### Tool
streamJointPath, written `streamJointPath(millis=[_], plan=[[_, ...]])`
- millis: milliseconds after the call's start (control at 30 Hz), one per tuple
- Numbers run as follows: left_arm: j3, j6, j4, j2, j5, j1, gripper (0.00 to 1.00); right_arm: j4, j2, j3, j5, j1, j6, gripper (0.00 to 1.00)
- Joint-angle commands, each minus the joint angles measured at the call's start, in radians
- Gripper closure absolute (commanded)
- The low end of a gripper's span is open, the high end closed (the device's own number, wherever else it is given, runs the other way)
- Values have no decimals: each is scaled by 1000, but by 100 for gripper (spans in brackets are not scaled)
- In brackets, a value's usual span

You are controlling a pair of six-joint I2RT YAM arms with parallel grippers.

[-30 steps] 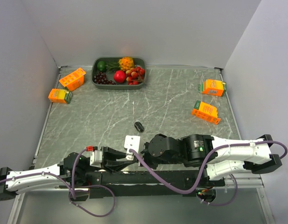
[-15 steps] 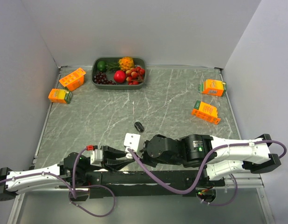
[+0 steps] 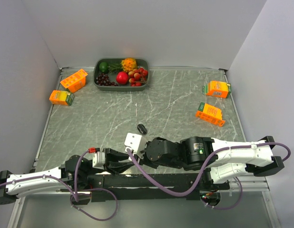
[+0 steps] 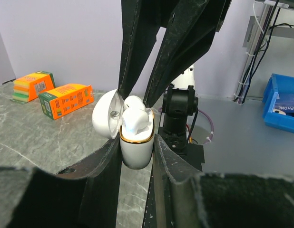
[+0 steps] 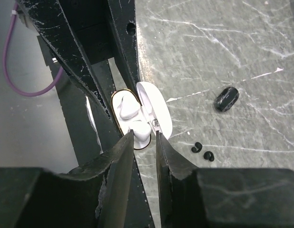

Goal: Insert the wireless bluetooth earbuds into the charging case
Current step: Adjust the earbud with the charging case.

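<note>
Black left jaws [image 4: 135, 143] are closed hard on the narrow flanks of the white, gold-rimmed oval charging case [image 4: 136, 156] and hold it at the near edge of the grey marbled tabletop [image 5: 209, 42]. The right jaws [image 5: 143, 138] stand narrowly parted around a small white earbud [image 5: 141, 129] resting in the case mouth. Whether they grip it cannot be told.

Step in hand, as judged: seating this earbud. The next move calls for a full release and a straight lift clear of the hinged lid [image 5: 157, 111]. Two tiny glossy black earbuds [image 5: 202, 151] lie on the tabletop just beside the case.

The case mouth points up toward the right jaws. Its long axis runs along the left jaws.
</note>
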Motion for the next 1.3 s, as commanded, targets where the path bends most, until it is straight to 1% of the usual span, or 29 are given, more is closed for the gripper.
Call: streamJointPath(millis=[0,33,267,433,533,567,667,733,767,833,867,967,1033,1267], plan=[[43,10,50,1,24,-3,99,-12,14,52,48,3,16,67],[41,12,50,1,24,-3,99,-11,14,54,42,5,18,67],[44,15,48,4,9,-1,99,-6,20,69,5,5,39,78],[41,20,51,2,-10,-3,99,-2,21,78,-10,5,73,83],[43,23,53,-1,-24,-4,99,6,18,83,-18,5,102,87],[41,23,53,-2,-31,-1,99,8,20,84,-25,3,114,92],[41,24,53,-5,-37,-3,99,17,21,87,-36,3,142,98],[40,26,53,-7,-44,-3,99,28,12,83,-28,3,160,98],[40,26,53,-8,-44,-3,99,41,-3,78,-27,3,164,94],[43,26,48,-10,-47,-3,99,60,-20,71,-31,3,168,81],[43,26,47,-10,-47,-3,99,72,-35,68,-36,3,167,67],[43,26,42,-11,-45,-3,99,87,-42,77,-42,9,159,54],[43,21,41,-15,-47,-3,99,84,-34,92,-41,14,144,50],[46,10,33,-16,-42,-3,99,49,33,140,-41,17,101,51]])
